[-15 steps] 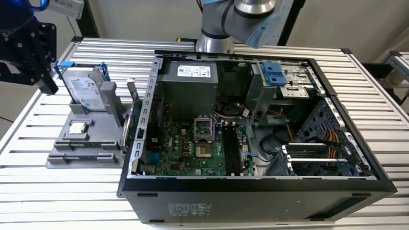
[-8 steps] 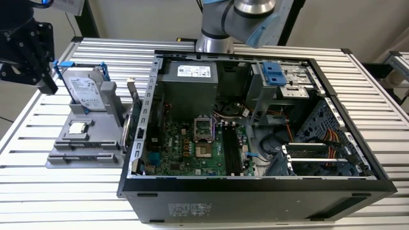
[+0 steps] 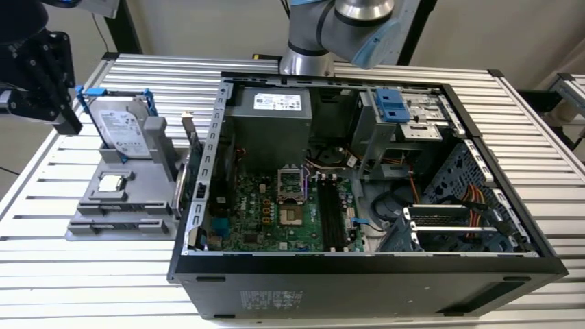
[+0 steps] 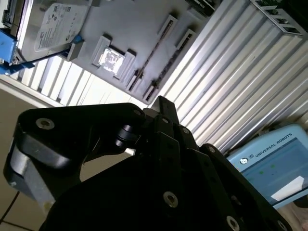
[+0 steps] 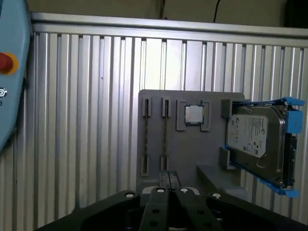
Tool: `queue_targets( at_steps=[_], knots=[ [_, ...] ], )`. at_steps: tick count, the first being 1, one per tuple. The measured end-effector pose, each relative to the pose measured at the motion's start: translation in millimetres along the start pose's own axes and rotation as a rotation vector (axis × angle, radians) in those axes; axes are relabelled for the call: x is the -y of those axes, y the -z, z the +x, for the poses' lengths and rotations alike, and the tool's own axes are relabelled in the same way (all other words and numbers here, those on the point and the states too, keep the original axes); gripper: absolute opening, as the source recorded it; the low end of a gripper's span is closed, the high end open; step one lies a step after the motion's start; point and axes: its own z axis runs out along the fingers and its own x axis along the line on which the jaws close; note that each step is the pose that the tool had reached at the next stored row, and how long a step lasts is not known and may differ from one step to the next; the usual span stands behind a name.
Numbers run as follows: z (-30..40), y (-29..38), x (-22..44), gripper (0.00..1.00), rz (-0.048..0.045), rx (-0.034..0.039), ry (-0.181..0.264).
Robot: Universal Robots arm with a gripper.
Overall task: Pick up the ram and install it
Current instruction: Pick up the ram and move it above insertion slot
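Hovering well above the flat grey plastic parts holder (image 5: 192, 144), the black two-fingered gripper (image 5: 168, 182) has its fingers pressed together, with nothing between them. We take the thin dark line (image 5: 165, 137) standing in one narrow slot of that holder for the ram, a long circuit-board stick seen edge-on, though we cannot be sure. Held on edge there, it would offer its flat faces to a pinch. The open black computer case (image 3: 366, 264) lies on its side, so its long dark memory slots (image 3: 331, 212) face upward. The silver-and-blue robot arm (image 3: 352, 20) rises behind the case and reaches toward the exterior view's left, fingers pointing down at the holder.
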Motion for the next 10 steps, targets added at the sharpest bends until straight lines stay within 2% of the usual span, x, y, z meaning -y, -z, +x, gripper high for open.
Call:
queue_targets(
  at_steps=[4,10],
  knots=[
    [0.0,0.0,0.0,0.00,-0.0013,-0.0006,0.035],
    [0.0,0.0,0.0,0.00,-0.0014,-0.0007,0.038]
  ],
)
